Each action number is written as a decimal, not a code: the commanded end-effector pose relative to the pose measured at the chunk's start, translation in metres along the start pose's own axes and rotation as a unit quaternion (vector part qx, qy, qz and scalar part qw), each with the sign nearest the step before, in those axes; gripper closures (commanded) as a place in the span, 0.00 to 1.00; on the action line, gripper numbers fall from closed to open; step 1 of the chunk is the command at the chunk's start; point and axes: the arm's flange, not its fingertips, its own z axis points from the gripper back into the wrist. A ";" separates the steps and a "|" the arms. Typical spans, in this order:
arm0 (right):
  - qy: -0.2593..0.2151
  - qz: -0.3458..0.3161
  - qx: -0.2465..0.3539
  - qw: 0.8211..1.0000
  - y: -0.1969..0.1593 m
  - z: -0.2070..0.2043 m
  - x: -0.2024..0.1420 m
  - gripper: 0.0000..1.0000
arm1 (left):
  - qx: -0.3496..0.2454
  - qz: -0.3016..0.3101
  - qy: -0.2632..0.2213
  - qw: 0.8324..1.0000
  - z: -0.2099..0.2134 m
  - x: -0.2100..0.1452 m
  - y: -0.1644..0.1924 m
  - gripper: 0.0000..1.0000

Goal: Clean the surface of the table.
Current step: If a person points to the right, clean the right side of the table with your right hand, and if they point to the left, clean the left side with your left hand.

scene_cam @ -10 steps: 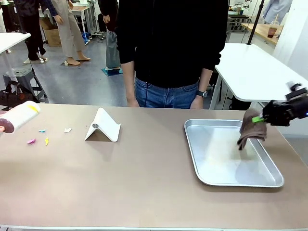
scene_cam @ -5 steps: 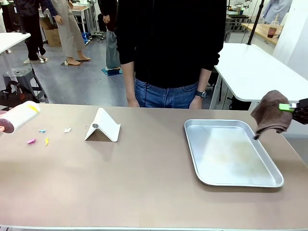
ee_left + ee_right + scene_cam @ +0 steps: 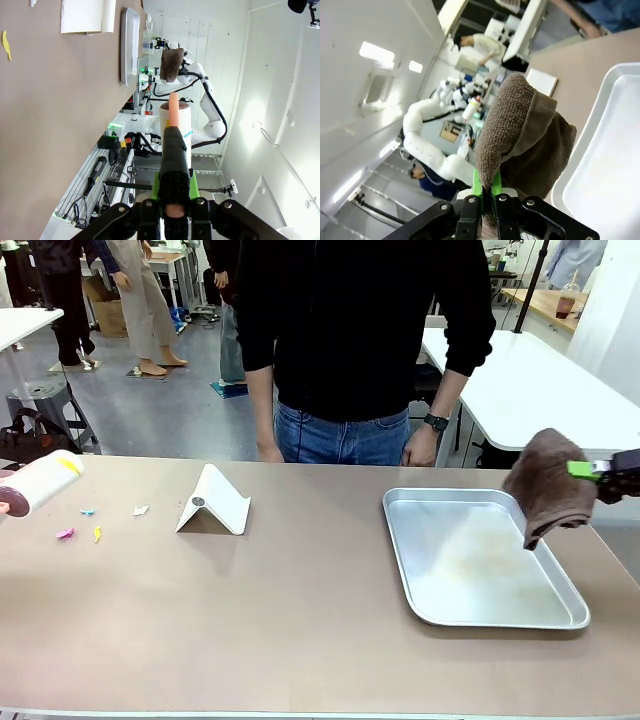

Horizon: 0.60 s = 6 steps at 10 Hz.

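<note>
Taupe-brown worktop [image 3: 300, 630] spans the lower frame, with two white tables [image 3: 530, 390] and one person [image 3: 350, 340] in a black top, jeans and a wristwatch behind its far edge. One silver tray [image 3: 395, 540] lies at lower right. Above the tray's right rim the right gripper [image 3: 578, 469], clamped tight, holds one brown cloth [image 3: 550, 485] clear of the tray. At the left edge the left gripper [image 3: 174, 150] is closed on the orange handle of one white roller [image 3: 40, 483]. Beside the roller lie four paper scraps [image 3: 65, 534]: pink, yellow, blue and white. One white folded stand [image 3: 213, 502] sits just right of them.
</note>
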 end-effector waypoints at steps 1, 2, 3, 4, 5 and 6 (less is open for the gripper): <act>0.055 -0.027 -0.010 0.998 0.017 -0.035 -0.003 0.92 | -0.002 -0.007 0.007 1.000 0.005 -0.006 -0.008 1.00; 0.055 -0.035 -0.030 0.997 0.014 -0.039 -0.003 0.92 | -0.002 -0.007 0.007 1.000 0.005 -0.006 -0.008 1.00; 0.047 -0.038 -0.013 0.998 0.009 -0.035 -0.001 0.92 | -0.002 -0.007 0.007 1.000 0.005 -0.006 -0.008 1.00; 0.045 -0.041 -0.011 0.998 0.005 -0.034 0.000 0.92 | -0.002 -0.007 0.007 1.000 0.005 -0.006 -0.008 1.00; 0.045 -0.040 -0.009 0.998 0.003 -0.035 0.002 0.92 | -0.002 -0.007 0.007 1.000 0.005 -0.006 -0.008 1.00; 0.071 -0.048 -0.018 0.996 -0.001 -0.040 0.005 0.92 | -0.002 -0.007 0.007 1.000 0.005 -0.006 -0.008 1.00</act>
